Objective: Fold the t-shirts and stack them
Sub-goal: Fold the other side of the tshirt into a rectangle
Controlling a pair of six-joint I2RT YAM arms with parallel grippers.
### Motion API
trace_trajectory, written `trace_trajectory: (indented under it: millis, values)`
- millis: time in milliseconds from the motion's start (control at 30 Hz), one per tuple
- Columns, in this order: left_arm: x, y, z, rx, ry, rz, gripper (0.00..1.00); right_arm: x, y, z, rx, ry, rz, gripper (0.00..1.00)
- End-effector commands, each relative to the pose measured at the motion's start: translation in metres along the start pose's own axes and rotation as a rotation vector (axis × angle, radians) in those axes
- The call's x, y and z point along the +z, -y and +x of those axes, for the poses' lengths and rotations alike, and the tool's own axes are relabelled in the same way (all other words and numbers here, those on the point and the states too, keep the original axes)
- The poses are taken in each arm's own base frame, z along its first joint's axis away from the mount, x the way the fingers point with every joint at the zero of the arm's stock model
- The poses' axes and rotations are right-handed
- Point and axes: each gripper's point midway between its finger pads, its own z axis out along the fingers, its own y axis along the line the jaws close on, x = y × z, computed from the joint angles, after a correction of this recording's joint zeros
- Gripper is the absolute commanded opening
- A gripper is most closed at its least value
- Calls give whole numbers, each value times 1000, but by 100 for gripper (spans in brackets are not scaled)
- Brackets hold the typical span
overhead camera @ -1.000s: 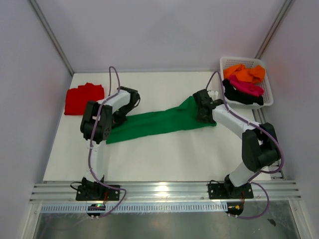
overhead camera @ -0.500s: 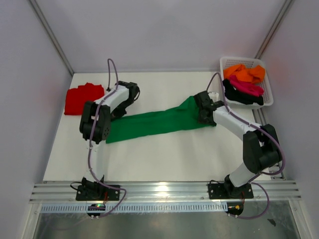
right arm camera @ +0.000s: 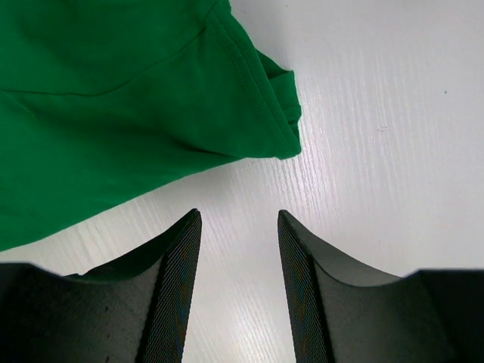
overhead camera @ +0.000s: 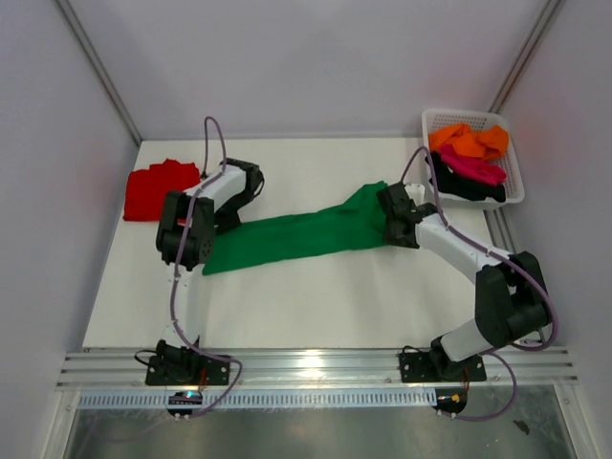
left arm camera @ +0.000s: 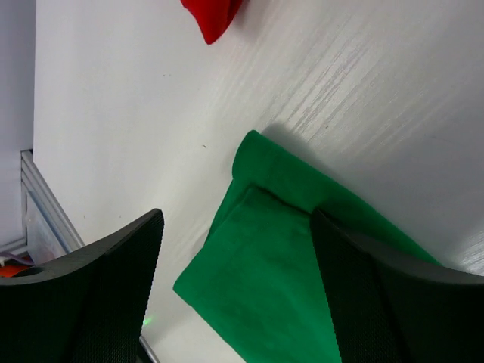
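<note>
Lengthwise across the white tabletop [overhead camera: 316, 296] lies the green t-shirt [overhead camera: 296, 234], a narrow band running left to right, its left end beneath the spread, empty left gripper [left arm camera: 236, 219], its right corner just beyond the spread, empty right gripper [right arm camera: 239, 213].

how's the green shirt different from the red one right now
The green t-shirt is drawn out into a long narrow band across the middle of the table; the red t-shirt is a compact folded bundle at the far left corner. The green one covers more of the table than the red one. Both are plain single-colour cloth.
</note>
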Motion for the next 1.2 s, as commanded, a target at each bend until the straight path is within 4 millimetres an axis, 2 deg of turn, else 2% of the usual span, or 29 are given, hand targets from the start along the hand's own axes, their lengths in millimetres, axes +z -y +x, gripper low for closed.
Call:
trace_trajectory:
  millis: [0,133,267,467,533,633,667,733,767,867,967,1167]
  values:
    - [-2,-7,-14,-65,41,-27,82,-9,-1,-11,50,67,-37,50]
    - [-13,-15,-21,-83,55,-5,85,-12,-1,-11,53,80,-56,50]
    - [-35,-28,-26,-121,54,65,85,-23,-12,-18,68,129,-152,50]
    - [-77,-43,-35,-177,55,239,85,-54,-63,-35,51,177,-449,50]
    - [-89,-47,-38,-182,57,289,85,-66,-82,-46,48,215,-545,50]
    - [-111,-57,-44,-205,75,370,85,-72,-106,-45,10,202,-642,50]
    - [-117,-58,-44,-210,70,402,85,-78,-116,-50,2,215,-691,50]
    - [-132,-66,-47,-225,87,458,85,-75,-133,-44,-27,191,-728,50]
    - [-139,-66,-48,-229,88,493,85,-81,-145,-49,-39,200,-770,50]
    - [-156,-75,-51,-229,109,564,85,-77,-168,-49,-46,174,-808,50]
    - [-170,-82,-50,-214,129,624,85,-70,-185,-52,-43,160,-818,50]
    - [-188,-104,-45,-208,164,687,85,-60,-202,-62,-34,143,-817,50]
